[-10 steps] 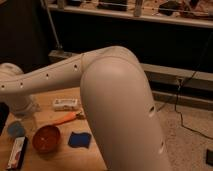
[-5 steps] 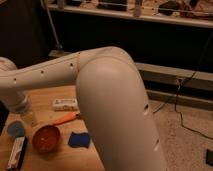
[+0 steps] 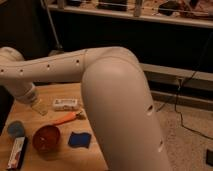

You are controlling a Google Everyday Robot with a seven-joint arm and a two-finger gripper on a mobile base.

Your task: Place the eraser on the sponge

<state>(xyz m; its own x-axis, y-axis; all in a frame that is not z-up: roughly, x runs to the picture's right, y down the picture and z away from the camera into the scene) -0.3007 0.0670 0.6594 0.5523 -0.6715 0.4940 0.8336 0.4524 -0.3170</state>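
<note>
The eraser (image 3: 17, 151), a long narrow white block with dark and reddish edges, lies at the table's front left corner. The sponge (image 3: 80, 139), a small dark blue pad, lies flat to the right of the red-orange bowl (image 3: 46, 138). My gripper (image 3: 38, 106) hangs at the end of the white arm over the left part of the table, behind the bowl and to the left of the white box. It is well apart from both the eraser and the sponge, and nothing shows in it.
A short white box (image 3: 66, 104) and an orange stick-like object (image 3: 67, 118) lie behind the sponge. A light blue round object (image 3: 16, 129) sits left of the bowl. My bulky white arm (image 3: 120, 110) hides the wooden table's (image 3: 55, 162) right side. Dark shelving stands behind.
The wrist and gripper have shifted slightly up and to the right, away from the light blue object. The objects on the table have not moved.
</note>
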